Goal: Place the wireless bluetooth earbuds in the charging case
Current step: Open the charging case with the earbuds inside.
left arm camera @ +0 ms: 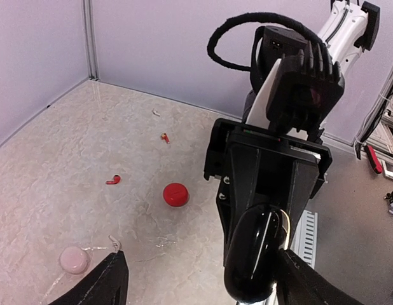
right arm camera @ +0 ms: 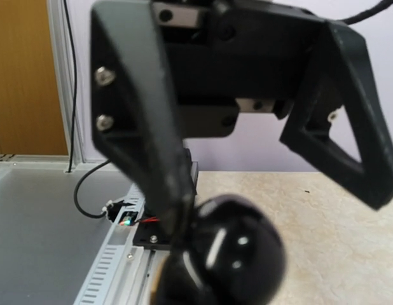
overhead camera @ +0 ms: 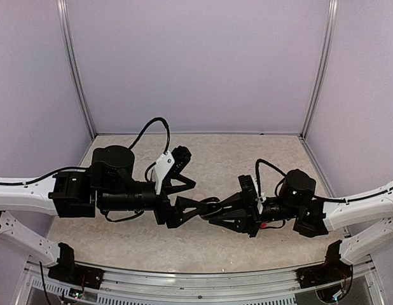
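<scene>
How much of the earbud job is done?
Nothing looks done yet. The right gripper holds a black case, and the open left gripper faces it. Red earbuds and whitish earbuds lie loose on the table near a red case and pink case; all need putting in.

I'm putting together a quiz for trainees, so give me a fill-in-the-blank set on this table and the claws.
The right claw grips a glossy ___ case.
The left claw has its jaws ___, holding nothing.
On the table, the farther case is ___.
The nearer case is ___.
Missing words: black, open, red, pink.
</scene>
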Controlling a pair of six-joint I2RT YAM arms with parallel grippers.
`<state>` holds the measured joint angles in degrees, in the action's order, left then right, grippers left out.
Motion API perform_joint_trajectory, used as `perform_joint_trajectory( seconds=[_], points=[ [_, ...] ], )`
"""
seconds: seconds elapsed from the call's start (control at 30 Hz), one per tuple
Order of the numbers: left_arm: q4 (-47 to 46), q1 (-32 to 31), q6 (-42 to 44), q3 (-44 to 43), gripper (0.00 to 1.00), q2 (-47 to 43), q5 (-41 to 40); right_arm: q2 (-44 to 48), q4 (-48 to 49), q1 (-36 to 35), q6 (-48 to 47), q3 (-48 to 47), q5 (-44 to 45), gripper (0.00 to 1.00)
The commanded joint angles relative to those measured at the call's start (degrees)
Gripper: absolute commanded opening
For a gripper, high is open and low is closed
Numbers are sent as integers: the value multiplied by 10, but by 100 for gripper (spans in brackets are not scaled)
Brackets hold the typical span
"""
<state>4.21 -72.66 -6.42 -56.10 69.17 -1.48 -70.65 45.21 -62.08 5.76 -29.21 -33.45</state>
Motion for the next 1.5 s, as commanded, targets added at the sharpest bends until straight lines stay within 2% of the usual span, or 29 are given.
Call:
perform_joint_trajectory(
  seconds=[0.0,0.2,0.33,0.57,0.93,1.1,1.2,1.33,1.47],
  points=[
    [-15,13,-14,-15,78,-10,1,4,0,-2,-9,-13,-9,0],
    [-14,19,-12,-13,76,-11,2,3,-2,-2,-11,-13,-8,0],
    [-36,19,-6,4,75,-25,39,3,0,-2,-12,-11,-4,0],
    [-47,29,-17,13,75,-39,37,3,5,-2,-12,-8,-7,0],
    [-65,29,-19,26,79,-29,128,6,7,-2,-13,-11,-11,0],
    [-65,28,-15,23,77,-14,159,9,3,-2,-16,-11,-12,0],
    [-61,28,-10,19,71,-13,128,8,2,-2,-16,-12,-11,0],
    [-45,25,10,1,54,-23,42,0,-14,-2,-12,-21,-3,0],
    [-5,9,43,-16,47,-33,-42,-7,-47,-3,4,-36,21,0]
  ],
)
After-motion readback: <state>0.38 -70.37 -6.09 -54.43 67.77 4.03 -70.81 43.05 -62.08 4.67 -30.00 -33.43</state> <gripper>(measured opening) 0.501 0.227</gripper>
